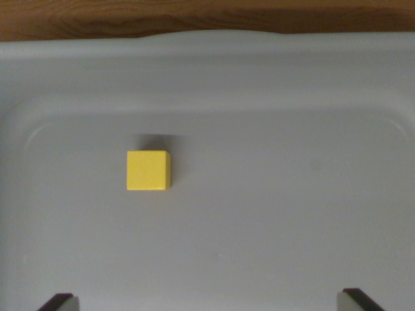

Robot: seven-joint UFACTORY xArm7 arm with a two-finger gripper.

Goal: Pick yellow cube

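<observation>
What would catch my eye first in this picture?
The yellow cube stands out at once, sitting alone left of centre on the floor of a pale grey tray. Two dark fingertips poke in at the bottom corners, wide apart, and a strip of wooden table runs along the top.

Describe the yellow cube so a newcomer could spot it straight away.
A pale grey tray fills the wrist view, with a strip of wooden surface along the top. The yellow cube sits on the tray floor, toward the wrist view's left. It is the only object and only bright colour there.
</observation>
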